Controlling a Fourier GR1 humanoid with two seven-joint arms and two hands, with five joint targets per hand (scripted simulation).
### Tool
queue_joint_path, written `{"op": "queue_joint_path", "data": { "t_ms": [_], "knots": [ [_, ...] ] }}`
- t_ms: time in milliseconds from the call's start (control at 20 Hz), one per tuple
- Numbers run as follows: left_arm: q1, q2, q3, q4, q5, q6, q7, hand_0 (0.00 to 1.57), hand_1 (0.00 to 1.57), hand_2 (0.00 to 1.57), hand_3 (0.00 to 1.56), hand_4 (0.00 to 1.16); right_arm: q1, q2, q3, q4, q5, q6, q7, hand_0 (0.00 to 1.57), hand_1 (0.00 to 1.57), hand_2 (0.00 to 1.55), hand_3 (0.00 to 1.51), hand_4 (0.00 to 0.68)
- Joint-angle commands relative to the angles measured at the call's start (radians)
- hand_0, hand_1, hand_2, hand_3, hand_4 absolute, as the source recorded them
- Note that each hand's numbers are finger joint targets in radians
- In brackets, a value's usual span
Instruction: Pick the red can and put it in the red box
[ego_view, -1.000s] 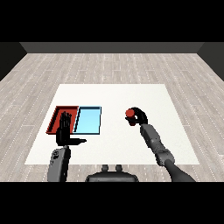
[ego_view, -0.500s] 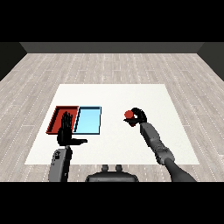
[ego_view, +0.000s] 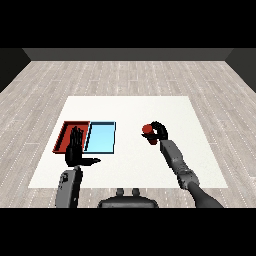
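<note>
The red can (ego_view: 147, 131) is right of the table's middle, with my right hand (ego_view: 160, 132) curled round it from the right. The red tray (ego_view: 65, 133) lies at the left of the table, and the light blue tray (ego_view: 101, 137) adjoins it on the right. My left hand (ego_view: 75, 151) stands upright with straight fingers over the near right part of the red tray, its thumb pointing right, and covers part of that tray. It holds nothing.
The white table (ego_view: 128, 110) stretches from the trays to the right edge. A stretch of bare tabletop separates the can from the light blue tray. Wooden floor surrounds the table.
My right hand with the red can has stayed about where it was. The left hand has stayed where it was.
</note>
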Motion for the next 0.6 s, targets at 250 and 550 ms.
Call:
{"op": "queue_joint_path", "data": {
  "t_ms": [250, 550],
  "knots": [
    [-0.025, -0.008, -0.013, 0.039, -0.023, 0.010, -0.016, 0.00, 0.00, 0.00, 0.00, 0.00, 0.047, -0.010, -0.005, -0.213, -0.037, 0.004, 0.031, 1.54, 1.54, 1.46, 1.38, 0.582],
    [0.011, -0.013, -0.078, -0.030, -0.073, 0.004, -0.010, 0.00, 0.00, 0.00, 0.00, 0.00, 0.190, -0.018, 0.036, -0.528, -0.056, 0.010, 0.093, 1.54, 1.54, 1.47, 1.40, 0.623]
  ]
}}
